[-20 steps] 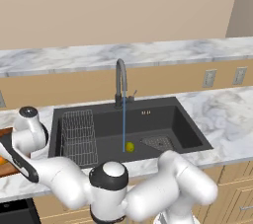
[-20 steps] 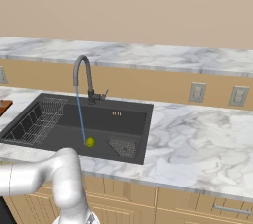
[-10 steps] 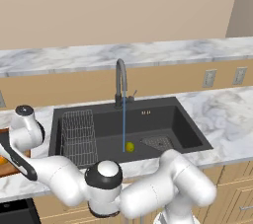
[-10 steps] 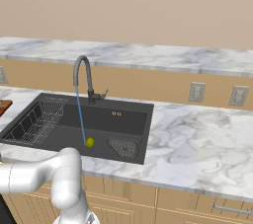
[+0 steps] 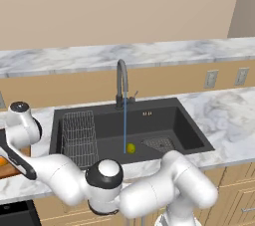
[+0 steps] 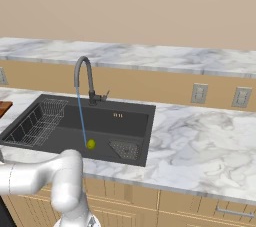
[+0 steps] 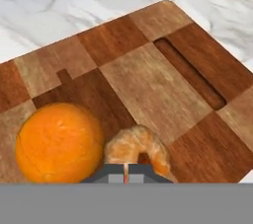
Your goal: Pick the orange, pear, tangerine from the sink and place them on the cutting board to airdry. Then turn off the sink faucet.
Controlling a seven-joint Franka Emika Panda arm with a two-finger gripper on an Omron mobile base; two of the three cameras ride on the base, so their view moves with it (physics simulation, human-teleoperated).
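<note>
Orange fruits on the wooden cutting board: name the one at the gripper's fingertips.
The smaller, paler, dimpled orange fruit, directly above the gripper fingertips; the larger, smooth round orange fruit lies beside it.

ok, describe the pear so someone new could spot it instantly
Find the large dark grey rectangular sink set in the marble counter, under the tall gooseneck faucet. On the basin floor, where the thin blue water stream lands, sits a small rounded yellow-green pear. It lies between the wire rack and the triangular drain grate, the basin's lone fruit.

A plain beige wall [image 5: 124, 6] rises behind the white-and-grey marbled surface [image 6: 200, 136]. Below the raised back ledge [image 6: 150, 56] of that surface runs a tan backsplash carrying three wall sockets [image 6: 199, 93]. Under the surface's front edge sit light wooden cabinet fronts [image 6: 190, 211].
</note>
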